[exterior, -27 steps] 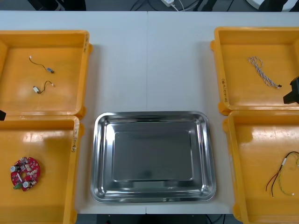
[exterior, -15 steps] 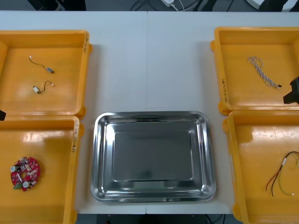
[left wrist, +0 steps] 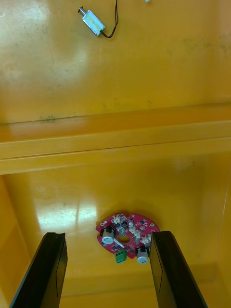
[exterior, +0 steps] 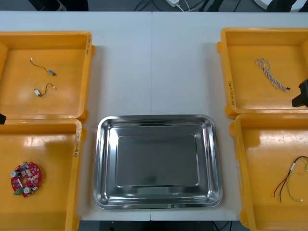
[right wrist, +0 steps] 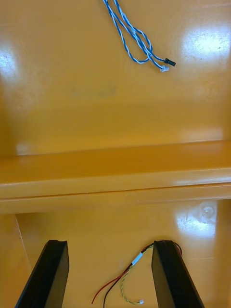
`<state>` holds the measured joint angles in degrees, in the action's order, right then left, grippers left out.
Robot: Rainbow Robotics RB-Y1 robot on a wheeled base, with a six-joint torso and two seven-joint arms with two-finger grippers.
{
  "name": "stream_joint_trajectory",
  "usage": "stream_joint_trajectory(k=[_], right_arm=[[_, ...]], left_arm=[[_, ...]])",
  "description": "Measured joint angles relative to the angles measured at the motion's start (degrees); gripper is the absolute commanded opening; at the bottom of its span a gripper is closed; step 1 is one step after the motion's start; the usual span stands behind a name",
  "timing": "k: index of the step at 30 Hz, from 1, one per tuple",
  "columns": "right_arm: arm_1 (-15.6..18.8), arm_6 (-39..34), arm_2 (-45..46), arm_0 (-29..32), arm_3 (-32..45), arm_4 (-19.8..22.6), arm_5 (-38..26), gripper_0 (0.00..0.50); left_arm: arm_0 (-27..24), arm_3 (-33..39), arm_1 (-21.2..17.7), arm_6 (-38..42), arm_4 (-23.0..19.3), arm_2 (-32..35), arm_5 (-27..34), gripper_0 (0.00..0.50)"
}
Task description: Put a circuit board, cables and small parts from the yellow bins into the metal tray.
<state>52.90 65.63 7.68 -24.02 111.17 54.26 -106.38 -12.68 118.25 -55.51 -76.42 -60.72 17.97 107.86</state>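
The bare, shiny metal tray (exterior: 156, 118) lies at the near middle of the table. A round red circuit board (exterior: 26, 179) lies in the near left bin (exterior: 77, 168). My left gripper (left wrist: 108, 276) hangs open above it, the board (left wrist: 127, 237) just beyond the fingertips. A small metal part (left wrist: 93, 21) on a black cable lies in the bin beyond. My right gripper (right wrist: 111, 276) hangs open over the near right bin (exterior: 239, 168), above a red and yellow cable (right wrist: 129, 275). A twisted blue and white cable (right wrist: 137, 38) lies past the bin walls.
The far left bin (exterior: 89, 72) holds two small metal parts (exterior: 43, 89) on black cables. In the far right bin (exterior: 225, 72) is the blue and white cable (exterior: 271, 73). The red and yellow cable (exterior: 290, 180) lies near the right edge. Bare table runs between the far bins.
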Motion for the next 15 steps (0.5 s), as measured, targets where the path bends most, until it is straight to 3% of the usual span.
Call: stream_joint_trajectory(k=[15], right_arm=[[0.0, 0.0, 0.0, 0.0, 0.0, 0.0, 0.0, 0.500]], left_arm=[[0.0, 0.0, 0.0, 0.0, 0.0, 0.0, 0.0, 0.500]])
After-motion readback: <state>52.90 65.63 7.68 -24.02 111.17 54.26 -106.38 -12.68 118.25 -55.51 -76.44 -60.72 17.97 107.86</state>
